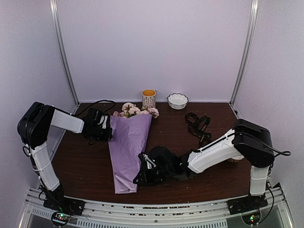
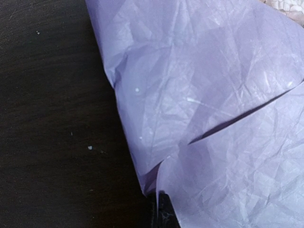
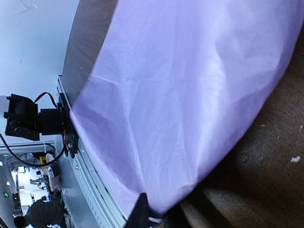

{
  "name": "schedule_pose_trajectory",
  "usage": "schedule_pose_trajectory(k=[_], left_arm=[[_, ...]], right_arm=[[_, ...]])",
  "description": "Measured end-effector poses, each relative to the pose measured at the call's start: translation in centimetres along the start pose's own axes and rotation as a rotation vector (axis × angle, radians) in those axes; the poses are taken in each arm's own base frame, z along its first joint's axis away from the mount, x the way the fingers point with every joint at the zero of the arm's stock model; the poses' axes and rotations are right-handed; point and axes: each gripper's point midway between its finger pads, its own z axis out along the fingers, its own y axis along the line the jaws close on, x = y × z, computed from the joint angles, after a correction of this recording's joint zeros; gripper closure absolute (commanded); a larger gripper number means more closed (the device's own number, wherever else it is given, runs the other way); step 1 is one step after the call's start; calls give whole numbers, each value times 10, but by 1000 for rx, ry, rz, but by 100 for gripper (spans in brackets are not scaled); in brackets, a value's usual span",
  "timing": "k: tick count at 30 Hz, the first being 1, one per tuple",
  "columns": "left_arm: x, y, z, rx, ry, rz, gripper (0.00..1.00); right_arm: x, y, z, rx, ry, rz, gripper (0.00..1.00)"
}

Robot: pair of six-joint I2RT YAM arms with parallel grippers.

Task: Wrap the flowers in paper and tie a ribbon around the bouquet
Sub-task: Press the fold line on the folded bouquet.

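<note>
Pale walls (image 1: 156, 47) closed in one dark wooden table (image 1: 207, 173), with a metal post in each far corner. Two arms reached inward from the near edge. One bouquet (image 1: 129, 137) lay left of the table's centre, its long axis running near to far. The flowers (image 1: 135, 110) pointed at the back wall and the narrow tail of lilac paper (image 1: 124, 171) pointed at the near edge. One black ribbon (image 1: 198, 124) lay loose, well apart to the right. One patterned cup (image 1: 148, 99) and one white bowl (image 1: 177, 100) stood at the far edge.

The left gripper (image 1: 108, 127) was closed at the paper's upper left edge. The right gripper (image 1: 141, 175) sat against the tail's right side. Its claw stood slightly open.
</note>
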Motion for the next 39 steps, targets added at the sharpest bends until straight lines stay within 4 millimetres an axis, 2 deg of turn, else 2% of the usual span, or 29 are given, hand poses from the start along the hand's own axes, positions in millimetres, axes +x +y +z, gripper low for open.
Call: schedule_pose_trajectory(k=[8,13,18,22,23,27,29,31,34,37,39], left_arm=[[1,-3,0,20,7,-3,100],[8,-12,-3,73,15,-8,100],[29,-32,-13,137,31,4,100],[44,-52,-18,185,42,32,100],[45,-55,-18,192,35,36,100],[45,-56,-18,204,22,33,100],[45,-57,-18,205,21,34,100],[45,-57,-18,207,22,35,100],[45,-57,-18,207,22,37,100],[45,-57,-18,207,21,41,100],[45,-57,-18,207,21,44,100]], right_arm=[[5,-11,-1,-6,7,23,100],[15,-19,-10,3,24,8,100],[42,-22,-25,24,77,-27,98],[71,-24,-41,48,146,-57,80],[84,-26,-48,62,188,-74,77],[102,-34,-65,128,266,-120,73],[92,-36,-75,164,261,-141,73],[66,-33,-86,188,209,-165,74],[18,-12,-93,183,112,-218,76],[-18,22,-83,135,49,-291,79],[-30,30,-71,125,36,-323,82]])
